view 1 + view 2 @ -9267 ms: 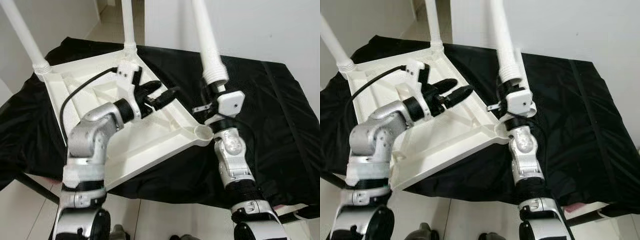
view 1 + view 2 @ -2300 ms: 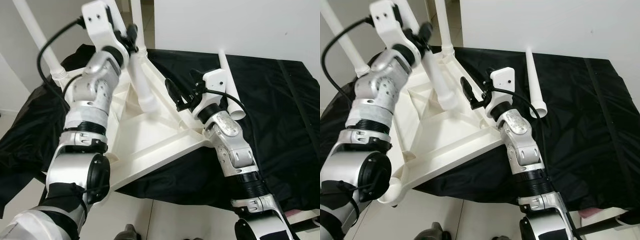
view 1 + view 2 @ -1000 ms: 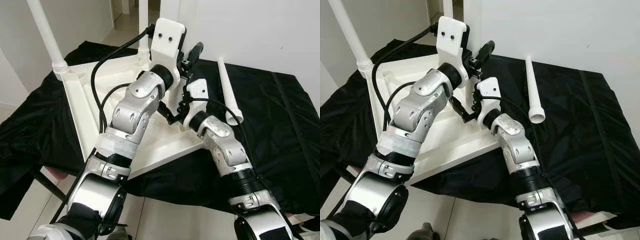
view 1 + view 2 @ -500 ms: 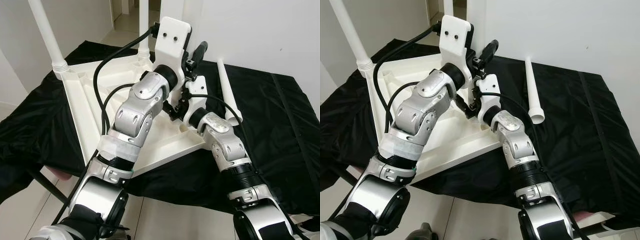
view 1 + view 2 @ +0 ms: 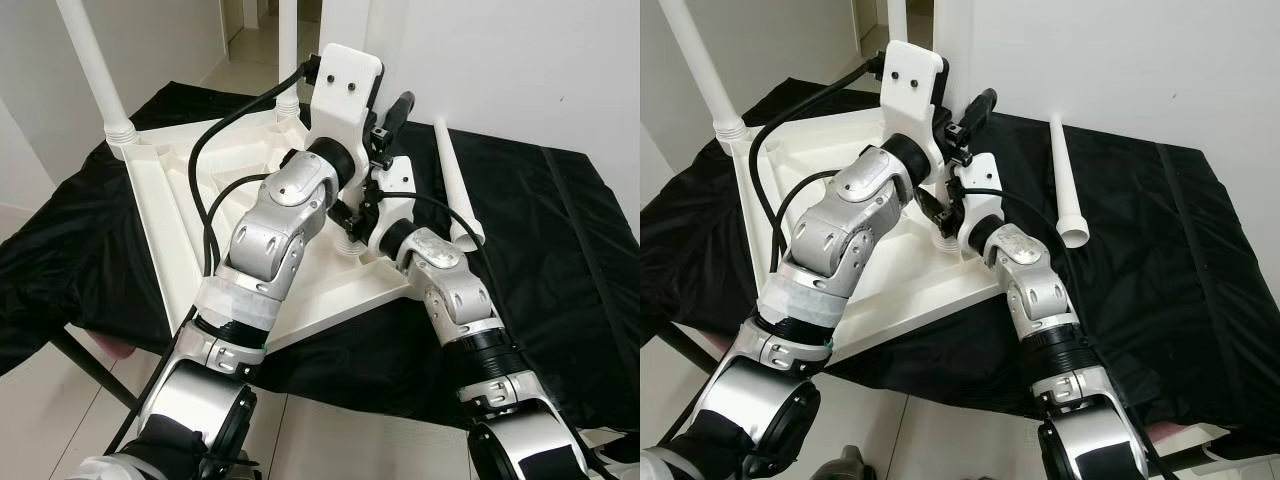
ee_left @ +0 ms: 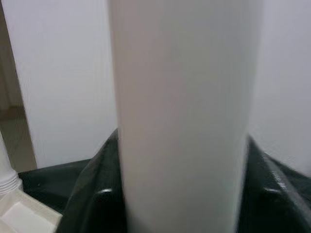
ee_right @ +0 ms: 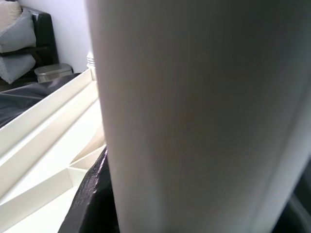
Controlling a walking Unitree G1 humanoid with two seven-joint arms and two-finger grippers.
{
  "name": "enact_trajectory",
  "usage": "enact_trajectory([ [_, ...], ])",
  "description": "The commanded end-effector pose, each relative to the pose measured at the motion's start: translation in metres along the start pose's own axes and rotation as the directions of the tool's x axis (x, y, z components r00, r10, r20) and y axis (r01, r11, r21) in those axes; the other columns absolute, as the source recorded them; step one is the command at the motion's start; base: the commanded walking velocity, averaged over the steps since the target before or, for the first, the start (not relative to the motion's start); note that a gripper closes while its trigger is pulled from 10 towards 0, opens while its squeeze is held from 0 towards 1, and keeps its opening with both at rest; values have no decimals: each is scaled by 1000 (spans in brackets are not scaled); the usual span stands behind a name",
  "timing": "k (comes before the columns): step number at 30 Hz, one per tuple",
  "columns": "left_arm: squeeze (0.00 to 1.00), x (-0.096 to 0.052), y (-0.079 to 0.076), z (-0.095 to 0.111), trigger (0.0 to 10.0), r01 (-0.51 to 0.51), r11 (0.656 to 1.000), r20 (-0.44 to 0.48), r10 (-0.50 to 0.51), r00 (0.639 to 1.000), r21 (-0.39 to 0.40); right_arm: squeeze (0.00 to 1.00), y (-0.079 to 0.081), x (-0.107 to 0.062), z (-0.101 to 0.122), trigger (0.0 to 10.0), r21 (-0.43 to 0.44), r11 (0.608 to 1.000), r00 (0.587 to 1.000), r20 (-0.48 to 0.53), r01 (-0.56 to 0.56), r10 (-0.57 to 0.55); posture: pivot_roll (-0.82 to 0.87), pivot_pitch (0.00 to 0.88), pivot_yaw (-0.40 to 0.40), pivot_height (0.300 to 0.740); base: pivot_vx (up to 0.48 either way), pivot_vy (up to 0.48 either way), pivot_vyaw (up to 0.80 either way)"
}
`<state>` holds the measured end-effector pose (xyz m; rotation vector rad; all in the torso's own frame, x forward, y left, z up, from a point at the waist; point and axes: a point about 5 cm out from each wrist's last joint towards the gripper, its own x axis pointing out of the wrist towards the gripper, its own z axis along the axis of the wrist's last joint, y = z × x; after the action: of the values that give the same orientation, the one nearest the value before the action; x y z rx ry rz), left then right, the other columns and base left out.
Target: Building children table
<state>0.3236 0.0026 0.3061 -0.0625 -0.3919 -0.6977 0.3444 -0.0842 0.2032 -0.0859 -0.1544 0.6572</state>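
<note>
White tabletop [image 5: 170, 230] — near corner overhangs black cloth [image 5: 560, 260] | loose leg [image 5: 455, 195] beside | fingers' state — cannot tell

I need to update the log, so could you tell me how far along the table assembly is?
Done: two legs stand in the upturned tabletop's far corners, one on the left and one further back. In hand: both arms meet above the tabletop's right side, and each wrist view shows a white leg close up, apparently the third. Left: the fourth leg lies loose on the black cloth.
</note>
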Motion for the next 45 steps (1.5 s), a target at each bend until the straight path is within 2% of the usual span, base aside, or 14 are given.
enact_trajectory([
  [1, 1000, 0, -10, 2, 10000, 64, 998, 4, -64, 998, -22, 0, 2, -2, -2, 10000, -9, 1000, 1000, -13, 8, -8, 157, 17, -59, 740, 0, 0, 0],
  [14, 1000, -9, -17, 14, 10000, 158, 986, 19, -158, 987, -46, 0, -4, -4, 0, 10000, 69, 989, 991, 16, 132, -133, 151, 25, -53, 740, 0, 0, 0],
  [15, 196, -10, -15, 14, 10000, 156, 987, 15, -156, 988, -48, 0, -7, -4, 1, 10000, 76, 985, 987, 20, 158, -160, 147, 20, -49, 740, 0, 0, 0],
  [17, 196, -11, -14, 14, 10000, 155, 987, 13, -154, 988, -50, 0, -9, -5, 1, 10000, 79, 982, 984, 22, 174, -176, 147, 18, -49, 740, 0, 0, 0],
  [18, 0, -13, -13, 14, 10000, 158, 986, 10, -158, 987, -54, 0, -12, -6, 1, 10000, 87, 975, 978, 28, 202, -205, 148, 13, -50, 740, 0, 0, 0],
  [23, 0, -17, -8, 14, 10000, 155, 985, -7, -156, 988, -73, 0, -23, -9, 2, 10000, 118, 948, 953, 35, 296, -302, 149, 11, -48, 740, 0, 0, 0],
  [26, 0, -24, 10, 0, 10000, 53, 983, -98, -71, 993, -175, 0, -39, -13, 1, 10000, 157, 886, 894, 33, 436, -446, 140, 11, -43, 740, 0, 0, 0],
  [27, 0, -24, 10, 0, 10000, 53, 983, -98, -71, 993, -175, 0, -39, -13, 1, 10000, 157, 886, 894, 33, 436, -446, 140, 11, -43, 740, 0, 0, 0],
  [29, 0, -33, 27, -18, 10000, -89, 968, -171, 49, 984, -236, 0, -45, -20, -1, 10000, 159, 851, 858, 40, 501, -513, 128, 13, -34, 740, 0, 0, 0],
  [30, 0, -33, 27, -18, 10000, -89, 968, -171, 49, 984, -236, 0, -45, -20, -1, 10000, 159, 851, 858, 40, 501, -513, 128, 13, -34, 740, 0, 0, 0],
  [33, 0, -48, 45, -42, 10000, -231, 947, -280, 165, 946, -224, 0, -52, -33, -2, 10000, 149, 807, 810, 53, 572, -584, 117, 17, -31, 740, 0, 0, 0],
  [38, 0, -62, 53, -62, 10000, -314, 925, -360, 223, 906, -216, 0, -56, -42, -5, 10000, 123, 782, 783, 49, 611, -620, 106, 24, -27, 740, 0, 0, 0],
  [42, 0, -77, 52, -86, 10000, -340, 926, -437, 242, 866, -161, 0, -60, -51, -8, 10000, 111, 771, 773, 42, 627, -634, 100, 37, -29, 740, 0, 0, 0],
  [45, 0, -80, 46, -92, 10000, -304, 941, -462, 207, 862, -146, 0, -60, -51, -8, 10000, 107, 775, 776, 46, 622, -629, 99, 39, -28, 740, 0, 0, 0],
])
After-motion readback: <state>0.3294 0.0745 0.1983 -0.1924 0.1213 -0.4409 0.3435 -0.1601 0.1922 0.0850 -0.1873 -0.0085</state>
